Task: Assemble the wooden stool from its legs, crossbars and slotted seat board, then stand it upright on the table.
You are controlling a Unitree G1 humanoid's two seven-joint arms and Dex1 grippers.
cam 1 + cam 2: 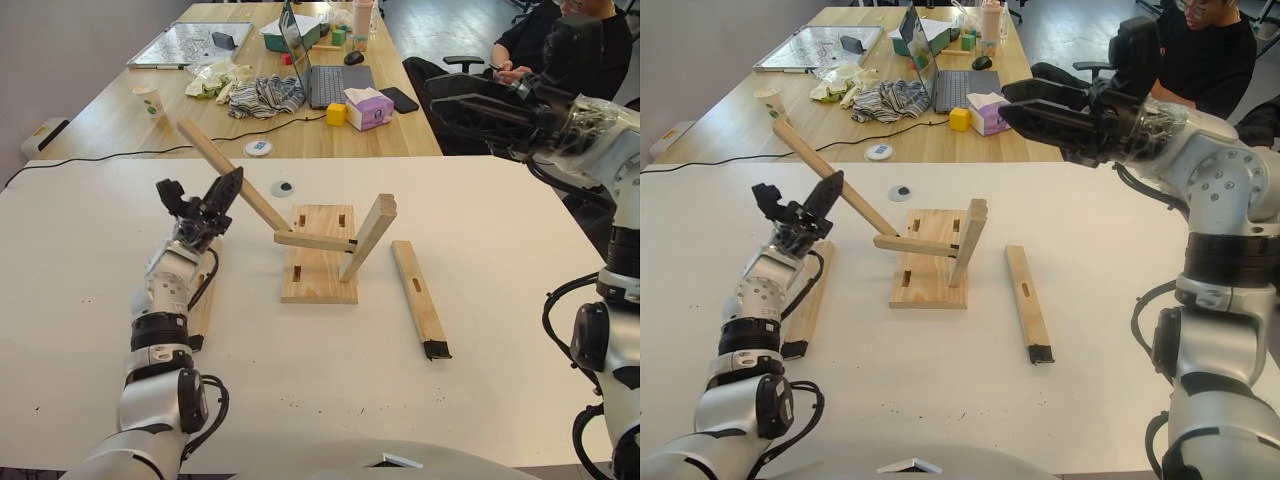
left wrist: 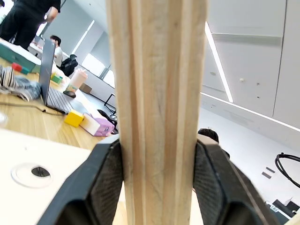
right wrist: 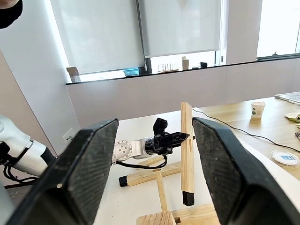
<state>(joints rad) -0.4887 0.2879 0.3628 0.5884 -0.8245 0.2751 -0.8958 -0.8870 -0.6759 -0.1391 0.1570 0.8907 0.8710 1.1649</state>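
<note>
Pale slotted wooden seat board (image 1: 320, 285) — bare light wood, matt, grain visible. Long pale wooden leg (image 2: 157, 112): smooth, unvarnished, straight grain lines. Short flat wooden bar (image 1: 422, 310): same wood, black matt end cap. White table (image 1: 500, 400) — smooth, matt. Right gripper (image 3: 154, 124) pads (image 3: 91, 176): black, finely textured.

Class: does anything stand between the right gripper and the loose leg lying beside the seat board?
Nothing visible does. The right gripper, fingers open, hangs raised above the table; the loose leg lies bare, apart from the seat board.
</note>
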